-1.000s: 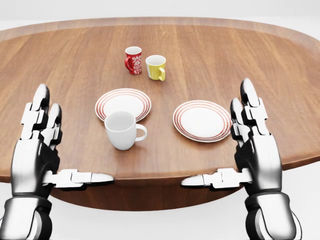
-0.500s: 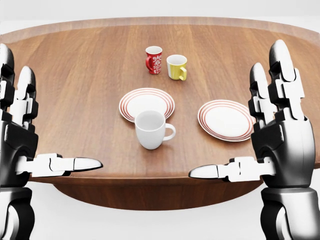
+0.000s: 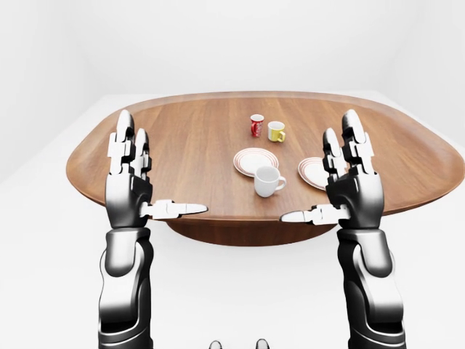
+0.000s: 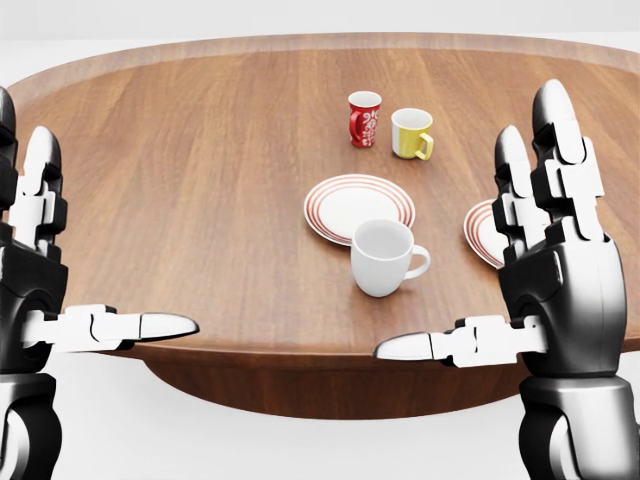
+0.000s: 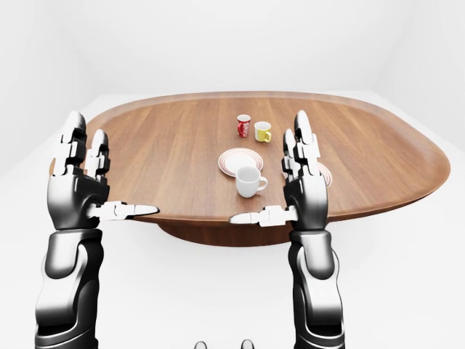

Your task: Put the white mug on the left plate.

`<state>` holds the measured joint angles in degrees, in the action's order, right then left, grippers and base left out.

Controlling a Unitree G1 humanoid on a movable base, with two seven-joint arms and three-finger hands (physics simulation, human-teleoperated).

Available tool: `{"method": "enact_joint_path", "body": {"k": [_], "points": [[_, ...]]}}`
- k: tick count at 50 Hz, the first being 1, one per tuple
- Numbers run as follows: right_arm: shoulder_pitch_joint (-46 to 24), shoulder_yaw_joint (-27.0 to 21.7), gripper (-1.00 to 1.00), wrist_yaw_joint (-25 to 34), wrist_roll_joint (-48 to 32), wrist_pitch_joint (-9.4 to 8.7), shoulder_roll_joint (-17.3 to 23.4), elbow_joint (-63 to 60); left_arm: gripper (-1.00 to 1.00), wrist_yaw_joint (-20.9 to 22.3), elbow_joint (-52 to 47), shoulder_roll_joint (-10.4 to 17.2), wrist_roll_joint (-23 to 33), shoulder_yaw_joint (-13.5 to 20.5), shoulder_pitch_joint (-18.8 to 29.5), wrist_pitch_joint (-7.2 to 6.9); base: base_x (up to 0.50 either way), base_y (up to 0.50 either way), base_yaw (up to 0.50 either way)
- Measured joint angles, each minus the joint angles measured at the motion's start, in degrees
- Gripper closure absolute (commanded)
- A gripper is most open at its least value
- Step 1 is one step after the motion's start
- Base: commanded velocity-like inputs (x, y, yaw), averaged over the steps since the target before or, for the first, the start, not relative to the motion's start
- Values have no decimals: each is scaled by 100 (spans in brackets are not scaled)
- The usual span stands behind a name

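Bright, even light fills the sharp simulator renders; soft shadows sit under the white mug [image 4: 381, 256], with faint sheen across the wooden table [image 4: 200, 180].

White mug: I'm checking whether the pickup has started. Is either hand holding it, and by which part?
Nothing is held. The left hand and right hand are open, apart from the white mug.

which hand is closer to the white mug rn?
Right. The right hand stands open just right of the white mug in the head view, its thumb pointing below the mug. The left hand is open at the far left edge, much farther off.
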<state>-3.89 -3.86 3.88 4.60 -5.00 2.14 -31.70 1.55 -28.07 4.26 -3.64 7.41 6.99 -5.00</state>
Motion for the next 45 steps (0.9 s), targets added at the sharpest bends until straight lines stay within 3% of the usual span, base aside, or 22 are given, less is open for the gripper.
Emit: {"method": "enact_joint_path", "body": {"k": [4, 45], "points": [[11, -8, -100, 6, 1, 0, 1, 2, -99, 5, 0, -7, 2, -6, -4, 0, 0, 0, 0], [119, 93, -100, 249, -185, 0, -6, -169, -99, 33, 8, -17, -24, 3, -23, 0, 50, 0, 0]]}}
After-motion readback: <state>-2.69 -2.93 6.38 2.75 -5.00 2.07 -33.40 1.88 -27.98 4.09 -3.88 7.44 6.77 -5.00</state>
